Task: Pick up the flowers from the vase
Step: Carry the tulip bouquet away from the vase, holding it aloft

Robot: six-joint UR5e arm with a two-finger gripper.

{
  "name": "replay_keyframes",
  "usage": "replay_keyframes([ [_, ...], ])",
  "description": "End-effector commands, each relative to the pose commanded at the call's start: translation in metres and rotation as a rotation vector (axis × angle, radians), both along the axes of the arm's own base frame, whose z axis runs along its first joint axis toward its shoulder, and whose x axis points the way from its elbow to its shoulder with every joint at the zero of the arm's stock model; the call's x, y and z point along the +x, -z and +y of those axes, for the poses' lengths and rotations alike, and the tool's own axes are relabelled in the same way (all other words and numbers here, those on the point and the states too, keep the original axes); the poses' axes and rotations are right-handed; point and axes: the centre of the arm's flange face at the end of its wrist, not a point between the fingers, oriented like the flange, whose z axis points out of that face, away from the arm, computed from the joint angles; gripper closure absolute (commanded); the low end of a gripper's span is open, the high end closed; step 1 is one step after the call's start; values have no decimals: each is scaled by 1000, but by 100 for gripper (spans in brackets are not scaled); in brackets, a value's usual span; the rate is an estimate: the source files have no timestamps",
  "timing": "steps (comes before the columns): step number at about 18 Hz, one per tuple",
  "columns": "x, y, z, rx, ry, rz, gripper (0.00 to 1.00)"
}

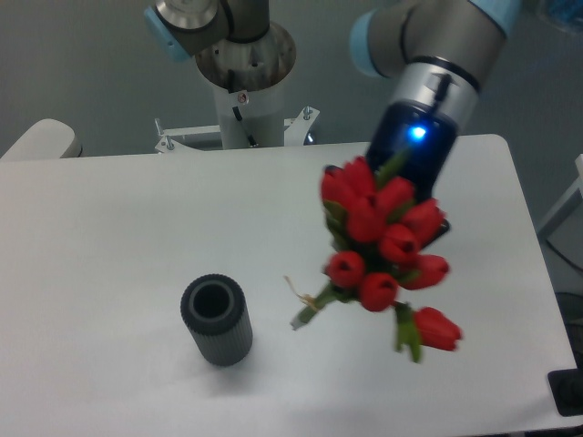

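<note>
White table (137, 228) bears the vase (216, 320); jaws clamp the flowers (383, 241) aloft, grey floor behind.

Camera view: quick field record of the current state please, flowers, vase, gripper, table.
flowers: red tulip bunch, held in the air right of the vase, stem ends clear of it
vase: dark grey ribbed cylinder, upright, nothing in it
gripper: behind the bunch, fingers hidden by blooms, blue light lit on its body
table: white top, vase standing on it
task state: flowers out of the vase
</note>
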Motion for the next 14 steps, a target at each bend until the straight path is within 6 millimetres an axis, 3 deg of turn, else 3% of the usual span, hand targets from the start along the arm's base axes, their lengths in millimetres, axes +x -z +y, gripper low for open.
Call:
replay_keyframes([
  [6, -26, 19, -17, -27, 29, 141, 66],
  [14, -33, 32, -34, -43, 51, 213, 66],
])
